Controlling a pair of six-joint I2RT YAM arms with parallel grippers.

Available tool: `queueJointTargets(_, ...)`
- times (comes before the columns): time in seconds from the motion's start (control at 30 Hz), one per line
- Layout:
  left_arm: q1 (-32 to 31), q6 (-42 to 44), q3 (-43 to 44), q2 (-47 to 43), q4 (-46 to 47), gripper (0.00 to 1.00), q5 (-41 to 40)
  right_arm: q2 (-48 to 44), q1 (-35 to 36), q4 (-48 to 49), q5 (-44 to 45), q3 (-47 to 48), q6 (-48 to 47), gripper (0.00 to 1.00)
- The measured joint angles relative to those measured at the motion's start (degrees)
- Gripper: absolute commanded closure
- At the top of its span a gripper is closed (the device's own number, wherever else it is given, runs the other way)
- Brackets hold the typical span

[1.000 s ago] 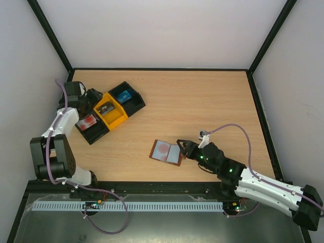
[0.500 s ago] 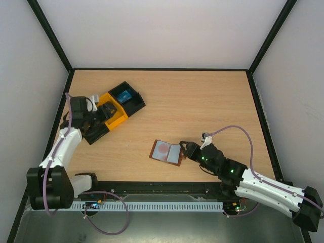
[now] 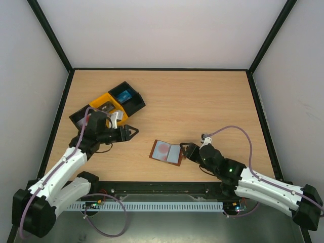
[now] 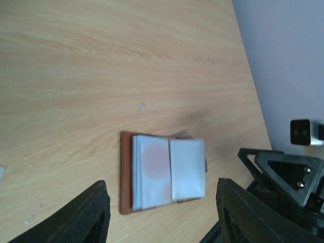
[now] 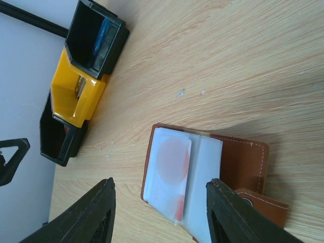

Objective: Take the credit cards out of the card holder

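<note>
The brown card holder (image 3: 166,152) lies open on the table, its pale pockets up. A pale credit card with a red patch (image 5: 172,164) sits in its left pocket. My left gripper (image 3: 133,132) hangs open to the holder's left and points at it, with nothing between its fingers; the left wrist view shows the holder (image 4: 162,172) ahead of its jaws. My right gripper (image 3: 184,150) is open at the holder's right edge, by the side tab (image 5: 263,205). A blue card (image 3: 124,94) stands in the far black tray.
Three joined open trays sit at the back left: a black one (image 3: 132,103), a yellow one (image 3: 98,103) with something dark inside, and another black one (image 3: 77,116) partly behind my left arm. The black frame rails run along the table's edges.
My left arm has swung from the trays out toward the card holder, its gripper now pointing right. The right gripper has stayed close to the holder's right edge.
</note>
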Motion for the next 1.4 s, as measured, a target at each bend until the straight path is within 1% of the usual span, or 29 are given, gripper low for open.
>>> queueJointTargets(0.13,-3.82,-1.73,-1.73,0.72,1.62,0.40,-1.42,4.59,0.00,2.71,-1.44,0.00,0.72,0.51)
queueJointTargets(0.3,-8.07,-4.57,-5.38,2.14,6.10,0.40,-2.58,11.23,0.00,5.55,-4.35,0.00,2.16,0.51)
queueJointTargets(0.47,-12.22,-7.13,-8.22,6.03,11.08,0.40,-3.76,15.98,0.00,9.42,-7.43,-0.02,3.78,0.52)
queueJointTargets(0.63,-15.28,-9.55,-9.64,11.04,16.87,0.41,-3.65,20.50,0.00,12.52,-9.70,-0.02,3.52,0.57)
queueJointTargets(0.83,-17.03,-11.65,-10.45,15.02,21.90,0.41,-3.41,25.64,0.00,11.19,-8.94,0.98,0.44,0.64)
queueJointTargets(1.03,-17.42,-14.34,-12.83,17.35,27.45,0.45,-2.43,28.00,0.00,11.10,-6.80,0.98,-2.34,0.75)
queueJointTargets(1.2,-18.08,-16.39,-14.14,20.28,30.53,0.46,-1.16,28.87,0.00,11.04,-3.96,0.90,-3.54,0.78)
queueJointTargets(1.4,-20.26,-18.62,-14.99,20.22,32.76,0.43,-0.90,28.87,0.00,11.02,-1.05,0.90,-5.92,0.79)
